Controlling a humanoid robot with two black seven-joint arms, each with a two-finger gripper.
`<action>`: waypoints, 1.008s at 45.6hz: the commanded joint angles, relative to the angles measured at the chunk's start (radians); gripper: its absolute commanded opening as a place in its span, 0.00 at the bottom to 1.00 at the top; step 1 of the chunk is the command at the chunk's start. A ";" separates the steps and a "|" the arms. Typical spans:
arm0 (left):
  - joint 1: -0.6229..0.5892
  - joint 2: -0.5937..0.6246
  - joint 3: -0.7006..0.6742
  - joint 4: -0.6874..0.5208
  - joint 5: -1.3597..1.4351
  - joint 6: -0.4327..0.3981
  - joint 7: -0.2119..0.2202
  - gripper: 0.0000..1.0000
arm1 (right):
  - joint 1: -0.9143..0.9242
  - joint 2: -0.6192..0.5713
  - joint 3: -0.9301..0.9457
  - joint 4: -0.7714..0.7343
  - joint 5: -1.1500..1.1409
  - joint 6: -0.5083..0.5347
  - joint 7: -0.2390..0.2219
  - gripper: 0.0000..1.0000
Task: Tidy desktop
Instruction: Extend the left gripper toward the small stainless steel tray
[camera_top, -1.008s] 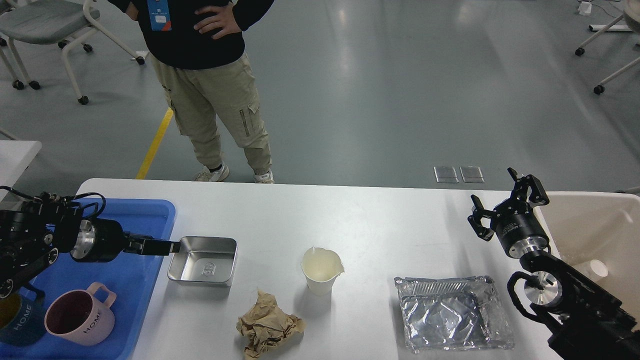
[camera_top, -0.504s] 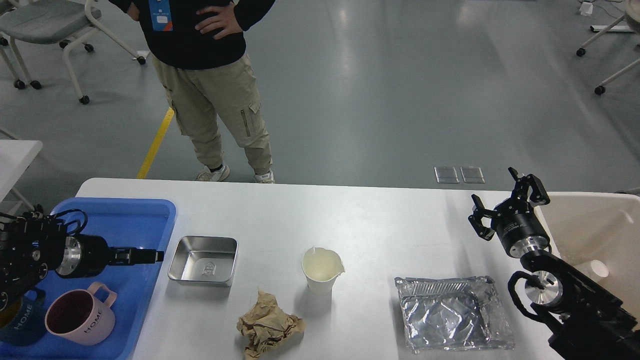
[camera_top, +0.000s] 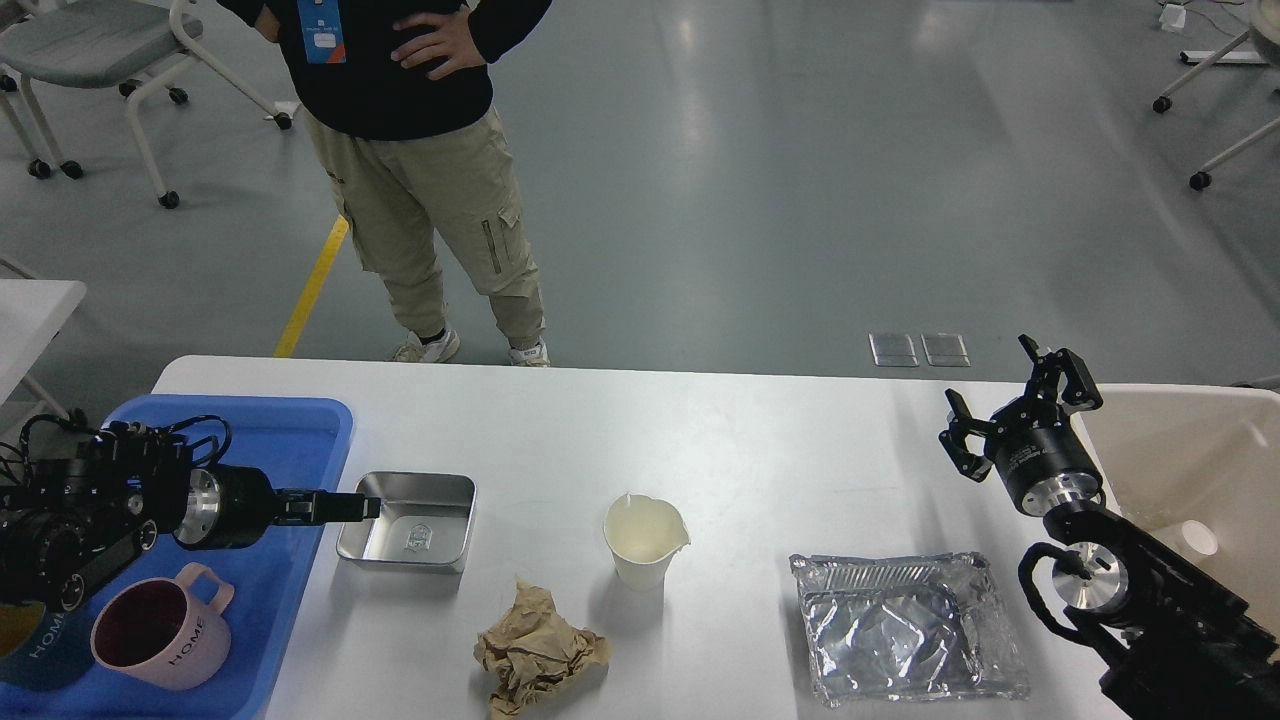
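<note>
The white desktop (camera_top: 620, 430) holds a small steel tray (camera_top: 410, 525), a white paper cup (camera_top: 643, 545), a crumpled ball of brown paper (camera_top: 538, 648) and a crushed foil tray (camera_top: 905, 625). My left gripper (camera_top: 362, 506) reaches right from over the blue tray, its tip at the steel tray's left rim. Its fingers show as one dark bar, so I cannot tell open from shut. My right gripper (camera_top: 987, 372) is open and empty, held above the desktop's right end, beside the beige bin.
A blue tray (camera_top: 270, 430) at the left holds a pink mug (camera_top: 160, 625) and a dark blue mug (camera_top: 35, 645). A beige bin (camera_top: 1180, 440) at the right holds a small white cup (camera_top: 1196, 537). A person (camera_top: 420, 170) stands beyond the far edge.
My left gripper drew back left over the blue tray, then came right again to the steel tray's left rim. The steel tray has not moved. The right arm is nearly still.
</note>
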 joint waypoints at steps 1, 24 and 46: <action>0.000 -0.007 0.005 0.000 0.010 0.003 -0.036 0.91 | 0.000 -0.002 0.000 -0.001 0.000 0.001 0.000 1.00; -0.001 0.005 0.038 0.066 0.001 0.016 -0.162 0.76 | 0.000 -0.006 0.002 -0.003 0.000 0.000 0.000 1.00; 0.009 0.019 0.037 0.147 -0.010 0.052 -0.234 0.67 | -0.002 -0.012 0.003 -0.001 0.000 0.001 0.000 1.00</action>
